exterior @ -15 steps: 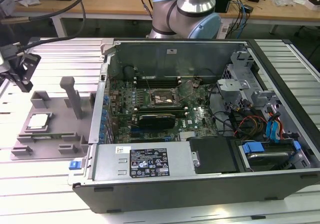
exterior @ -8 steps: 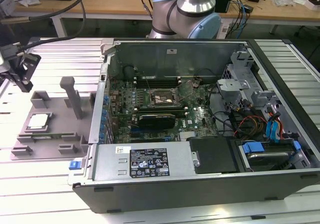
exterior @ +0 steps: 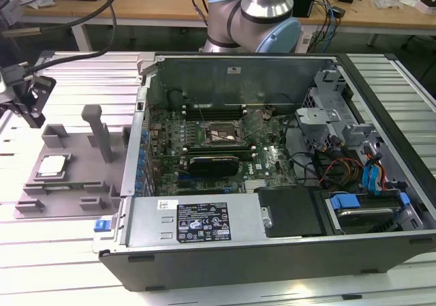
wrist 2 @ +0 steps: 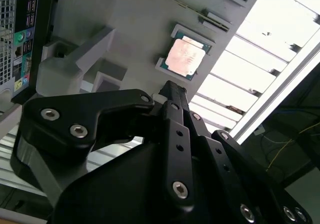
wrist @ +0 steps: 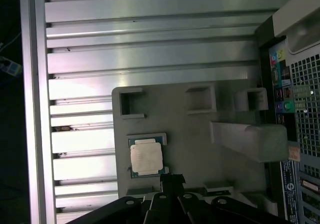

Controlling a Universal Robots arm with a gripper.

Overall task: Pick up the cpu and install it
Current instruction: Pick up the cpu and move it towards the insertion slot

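The cpu [exterior: 53, 166], a small square chip with a silvery top, lies flat in a pocket of the grey plastic tray [exterior: 75, 183] at the exterior view's left. Both wrist views show the cpu [wrist 2: 185, 58] [wrist: 146, 156] in its pocket, just beyond my fingertips. My gripper [exterior: 33, 115] hangs above the tray's far left end, apart from the chip. In the first wrist view the black fingers of the gripper [wrist: 172, 178] meet at one narrow tip with nothing between them. The black socket frame [exterior: 216, 137] sits on the motherboard inside the open case.
The open computer case [exterior: 272, 251] lies on its side to the exterior view's right of the tray, full of cables, drive bays and a dark card. A grey upright post [exterior: 99, 129] rises from the tray. Everything rests on a slatted metal table [exterior: 61, 251].
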